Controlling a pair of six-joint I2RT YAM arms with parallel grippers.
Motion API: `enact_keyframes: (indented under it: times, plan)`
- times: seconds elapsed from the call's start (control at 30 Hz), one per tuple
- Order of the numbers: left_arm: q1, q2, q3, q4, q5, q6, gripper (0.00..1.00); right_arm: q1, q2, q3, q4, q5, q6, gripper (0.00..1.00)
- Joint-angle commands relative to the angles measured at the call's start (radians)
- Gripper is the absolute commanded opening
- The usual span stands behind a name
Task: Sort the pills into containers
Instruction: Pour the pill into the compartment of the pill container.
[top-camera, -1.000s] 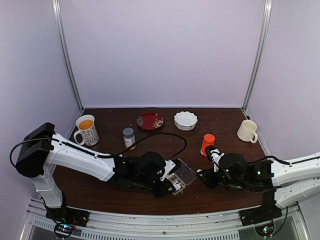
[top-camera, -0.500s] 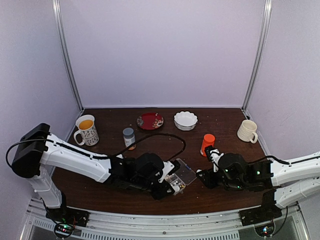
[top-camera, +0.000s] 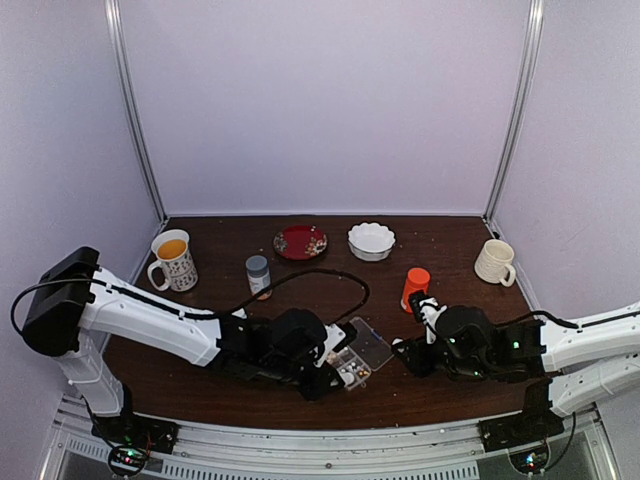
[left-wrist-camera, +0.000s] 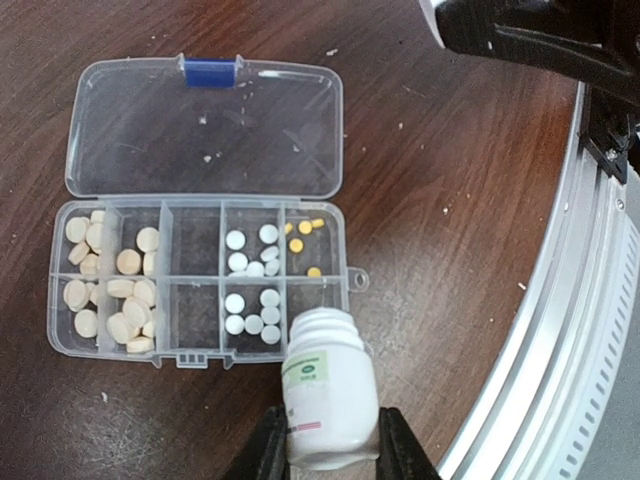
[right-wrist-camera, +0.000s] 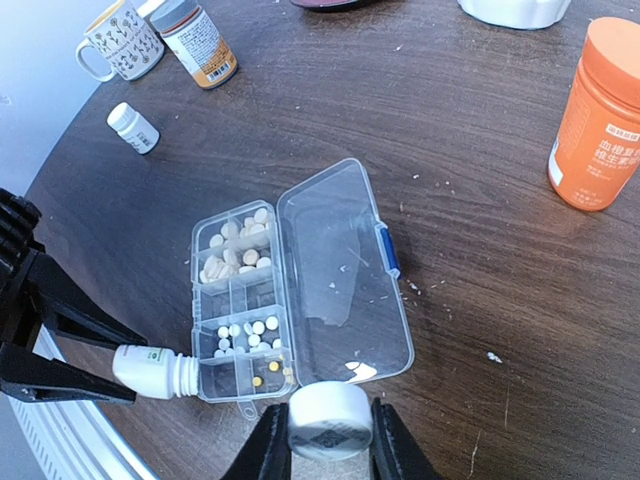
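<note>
While your left gripper (left-wrist-camera: 328, 448) clamps the small white plastic bottle (left-wrist-camera: 328, 385), mouth tipped at the five-o'clock corner cell, in its wrist view, of the flat clear-plastic pill box (left-wrist-camera: 196, 238), likely to pour tiny yellow tablets (left-wrist-camera: 251, 313) there, your right gripper (right-wrist-camera: 328, 440) pinches a round white cap (right-wrist-camera: 328, 418) aside.

Orange bottle (right-wrist-camera: 597, 115): Chinese characters, illegible; white bottle (left-wrist-camera: 328, 400) label illegible.
</note>
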Motion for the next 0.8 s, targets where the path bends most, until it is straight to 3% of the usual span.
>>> enact_keyframes:
  times: [0.0, 0.33, 0.47, 0.6, 0.77]
  plan:
    - [-0.001, -0.016, 0.009, 0.025, -0.041, 0.011, 0.0, -0.004, 0.001, 0.024, -0.003, 0.006, -0.005, 0.0]
    - [0.002, -0.011, 0.06, -0.031, -0.029, 0.034, 0.0, -0.004, 0.0, 0.019, -0.005, 0.004, -0.002, 0.0]
    - [0.003, -0.023, -0.008, 0.069, -0.02, 0.007, 0.0, -0.005, -0.002, 0.013, -0.001, 0.003, 0.003, 0.0]
    - [0.004, -0.018, 0.056, -0.018, -0.011, 0.03, 0.0, -0.004, -0.002, 0.014, 0.0, 0.002, 0.002, 0.0]
    - [0.004, -0.001, -0.01, 0.073, 0.021, -0.014, 0.0, -0.004, -0.003, 0.012, 0.001, 0.002, 0.005, 0.0]
